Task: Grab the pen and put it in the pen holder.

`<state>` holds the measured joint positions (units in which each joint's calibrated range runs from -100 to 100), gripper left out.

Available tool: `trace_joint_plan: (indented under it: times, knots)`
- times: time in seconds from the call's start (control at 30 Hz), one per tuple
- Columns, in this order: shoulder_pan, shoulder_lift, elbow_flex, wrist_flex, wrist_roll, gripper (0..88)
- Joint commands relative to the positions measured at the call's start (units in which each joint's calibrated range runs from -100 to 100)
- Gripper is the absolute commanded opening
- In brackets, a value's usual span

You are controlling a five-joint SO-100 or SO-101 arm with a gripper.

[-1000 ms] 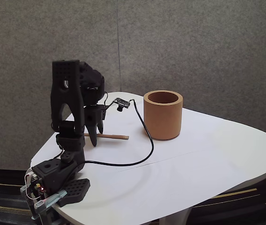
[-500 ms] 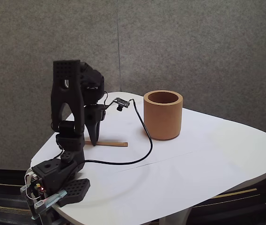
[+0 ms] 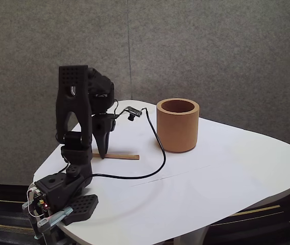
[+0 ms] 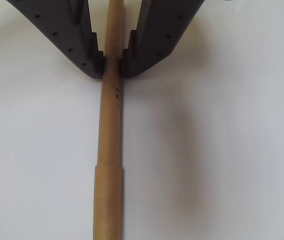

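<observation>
On the left of the fixed view stood the black arm (image 3: 76, 127), folded over and pointing its end effector (image 3: 102, 153) straight down at the white counter (image 3: 226, 173). And there it was, right on the pen (image 3: 119, 156)! The tan wooden stick lay flat on the counter, its near end under the fingertips and its long axis running off to the right in that view, toward the pen holder's side.

The wrist view settled the grip: the two dark fingers (image 4: 84, 45) had closed in from either side, each tip pressed against the pen (image 4: 110, 125), so the end effector (image 4: 112, 67) was clamped on the stick rather than hanging open above it. The pen ran straight down the middle of that view, crosswise to the closing direction, with most of its length reaching out past the fingertips. The hold looked to sit near one end, not the middle, so the free end would probably droop or swing on a lift.

A black cable (image 3: 158, 148) looped across the counter between pen and cup. Further right, well apart from the pen, stood the orange-brown pen holder (image 3: 177, 125), upright, mouth open. The carry would have to go rightward and up over that rim.
</observation>
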<state>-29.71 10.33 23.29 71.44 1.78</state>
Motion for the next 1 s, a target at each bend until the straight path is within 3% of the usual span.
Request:
trace_joint_plan:
  times: [0.0,0.3,0.63,0.97]
  knots:
    - [0.2,-0.4,-8.0,0.8,0.2,0.7]
    - [0.1,-1.0,-30.9,0.8,1.6,0.7]
    - [-0.2,-1.3,-40.7,0.9,11.6,0.7]
    - [1.9,-4.8,-54.5,0.3,27.3,0.6]
